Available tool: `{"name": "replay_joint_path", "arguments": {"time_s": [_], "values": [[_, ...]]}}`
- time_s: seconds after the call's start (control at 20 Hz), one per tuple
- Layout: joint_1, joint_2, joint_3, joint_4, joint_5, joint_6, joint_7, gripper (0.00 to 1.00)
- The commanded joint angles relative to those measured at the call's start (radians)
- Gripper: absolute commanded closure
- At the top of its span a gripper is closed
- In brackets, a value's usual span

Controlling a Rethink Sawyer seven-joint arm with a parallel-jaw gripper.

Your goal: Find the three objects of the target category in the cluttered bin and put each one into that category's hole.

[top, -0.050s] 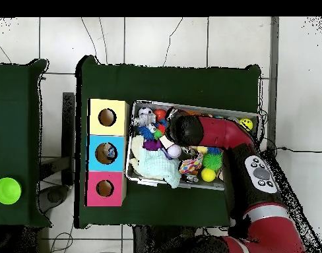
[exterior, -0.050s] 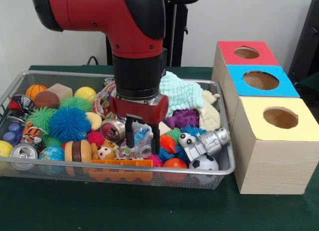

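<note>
Green cloth covers the desk (exterior, -0.050s: 60,206), and on it sits a wire bin (exterior, -0.050s: 219,172) heaped with toys beside three wooden boxes topped red (exterior, -0.050s: 247,53), blue (exterior, -0.050s: 260,80) and yellow (exterior, -0.050s: 280,118), each with a round hole.

We judge the search-and-pick step to be in hand: the claw (exterior, -0.050s: 142,137) hangs low over the middle of the bin, its two dark fingers (exterior, -0.050s: 129,134) parted widely and straddling a clear, crinkly packet (exterior, -0.050s: 141,135). We cannot tell whether they grip it or only touch it. Which category is wanted we cannot tell either, so the target things may be anywhere in the heap. Next we would expect a firm closing, a straight lift clear of the spiky balls (exterior, -0.050s: 69,123) and toy robot (exterior, -0.050s: 202,143) nearby, then a carry to the right, over the boxes.

From the front we see the fingers; from overhead the arm (top, -0.050s: 220,135) hides them, but something already lies inside the blue box's hole.
</note>
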Motion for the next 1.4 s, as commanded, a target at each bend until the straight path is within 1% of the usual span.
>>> {"name": "replay_joint_path", "arguments": {"time_s": [0.05,0.35,0.5,0.55,0.65,1.0,1.25,1.4], "values": [[-0.035,0.083,0.117,-0.049,-0.068,0.029,-0.176,0.0],[-0.047,0.11,0.146,-0.086,-0.082,0.071,-0.201,0.0],[-0.041,0.089,0.143,-0.073,-0.091,0.095,-0.195,0.0],[-0.036,0.073,0.137,-0.065,-0.093,0.111,-0.193,0.0],[-0.045,0.044,0.143,-0.029,-0.094,0.113,-0.184,0.0],[-0.078,-0.019,0.161,0.047,-0.094,0.124,-0.189,0.0],[-0.103,-0.064,0.171,0.11,-0.097,0.114,-0.176,0.0],[-0.106,-0.078,0.165,0.139,-0.109,0.092,-0.161,0.0]]}}
